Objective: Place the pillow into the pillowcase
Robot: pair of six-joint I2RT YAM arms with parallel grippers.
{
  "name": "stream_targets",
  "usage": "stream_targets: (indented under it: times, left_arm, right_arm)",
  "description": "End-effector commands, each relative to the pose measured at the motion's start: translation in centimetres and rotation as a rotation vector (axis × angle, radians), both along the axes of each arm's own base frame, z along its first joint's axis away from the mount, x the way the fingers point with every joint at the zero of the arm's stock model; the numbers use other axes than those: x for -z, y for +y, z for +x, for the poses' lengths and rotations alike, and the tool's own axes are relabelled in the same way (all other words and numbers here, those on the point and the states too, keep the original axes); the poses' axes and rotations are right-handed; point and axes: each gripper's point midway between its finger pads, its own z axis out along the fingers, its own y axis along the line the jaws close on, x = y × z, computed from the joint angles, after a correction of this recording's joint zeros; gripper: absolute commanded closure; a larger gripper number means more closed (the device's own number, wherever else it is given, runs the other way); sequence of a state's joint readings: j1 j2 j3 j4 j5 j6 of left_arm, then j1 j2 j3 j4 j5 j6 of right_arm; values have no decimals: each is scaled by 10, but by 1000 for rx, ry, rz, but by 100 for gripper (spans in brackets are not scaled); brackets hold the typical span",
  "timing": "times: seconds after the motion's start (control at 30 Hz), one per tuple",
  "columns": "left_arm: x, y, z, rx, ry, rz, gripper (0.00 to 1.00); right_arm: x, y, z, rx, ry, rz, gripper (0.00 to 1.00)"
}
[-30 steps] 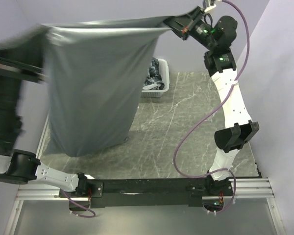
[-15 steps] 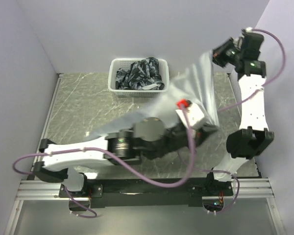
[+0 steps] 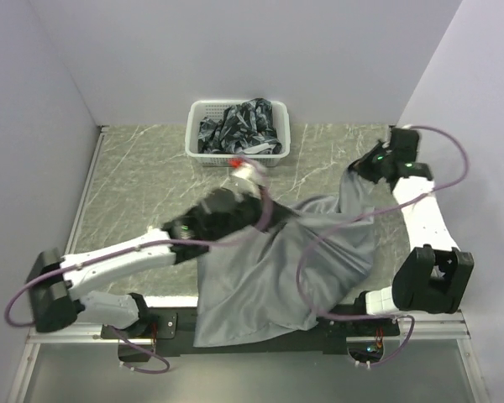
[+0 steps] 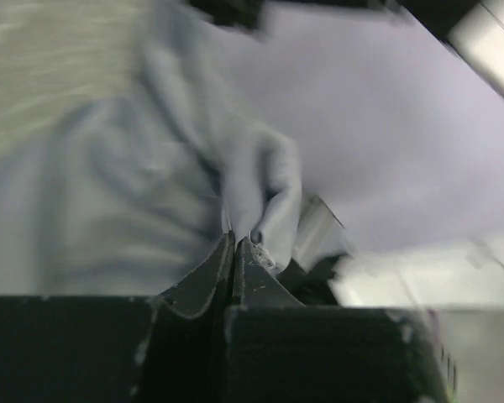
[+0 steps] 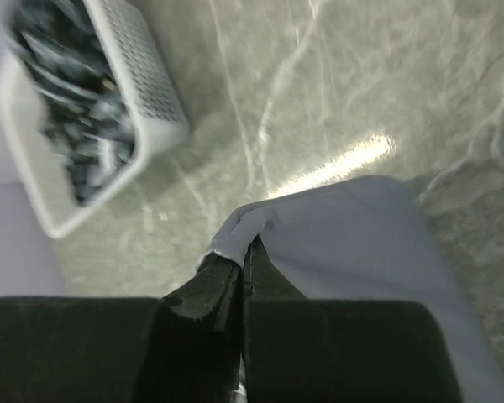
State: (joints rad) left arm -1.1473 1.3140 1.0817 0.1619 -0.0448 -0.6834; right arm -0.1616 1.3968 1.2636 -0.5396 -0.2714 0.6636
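The grey pillowcase point(image 3: 277, 269) lies crumpled across the right front of the table and hangs over the near edge. My left gripper point(image 3: 273, 220) reaches across the middle and is shut on a fold of its edge; the left wrist view shows the fabric point(image 4: 151, 168) pinched at the closed tips point(image 4: 233, 243). My right gripper point(image 3: 359, 170) is shut on another corner at the far right; the right wrist view shows the cloth point(image 5: 361, 252) clamped at its tips point(image 5: 245, 250). The pillow does not show in any view.
A white basket point(image 3: 195, 126) with dark patterned cloth stands at the back centre, also in the right wrist view point(image 5: 147, 92). Lilac walls close in the table on the left, back and right. Purple cables loop over the cloth.
The pillowcase hung high, spread between both raised grippers. Both arms swung down and to the right, and it now lies on the table, both grippers still gripping it.
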Motion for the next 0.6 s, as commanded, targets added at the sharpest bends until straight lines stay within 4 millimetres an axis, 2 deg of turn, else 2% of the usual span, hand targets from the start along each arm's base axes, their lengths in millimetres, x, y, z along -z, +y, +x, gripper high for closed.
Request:
stream_targets:
  times: [0.0,0.03,0.07,0.1,0.13,0.17,0.2,0.23,0.27,0.3,0.33,0.43,0.57]
  left_arm:
    - [-63,101,50,-213,70,-298,99]
    - [-56,135,79,-319,75,-306,99]
    - [-73,160,77,-346,50,-359,99]
    - [-69,175,83,-388,54,-340,99]
    - [-82,202,96,-467,26,-347,99]
    - [-89,215,97,-495,-5,-335,99]
    - [-95,226,101,-525,-20,-326,99]
    - [-106,242,105,-552,-36,-323,99]
    - [-114,250,105,-561,-58,-324,99]
    - [-120,257,105,-569,-72,-323,99]
    - [-132,269,106,-585,-99,-324,99]
    - [-137,264,106,-533,-103,-317,99]
    - [-118,227,98,-308,-30,-354,99]
  right_arm:
    - [-3,40,15,-48,-124,-83,100]
    - [3,80,13,-139,-124,-60,100]
    - [2,97,17,-180,-130,-46,100]
    - [22,118,22,-228,-72,-45,100]
    - [-2,134,35,-264,-118,-63,100]
    - [-5,170,33,-342,-118,-71,100]
    - [10,186,37,-378,-64,-82,100]
    - [-19,200,47,-400,-121,-81,100]
    - [-23,217,46,-427,-118,-81,100]
    - [-19,223,49,-437,-103,-80,100]
    - [-32,231,52,-451,-127,-52,100]
    - [-33,230,58,-443,-120,-66,100]
    - [-23,234,60,-496,-100,-88,100]
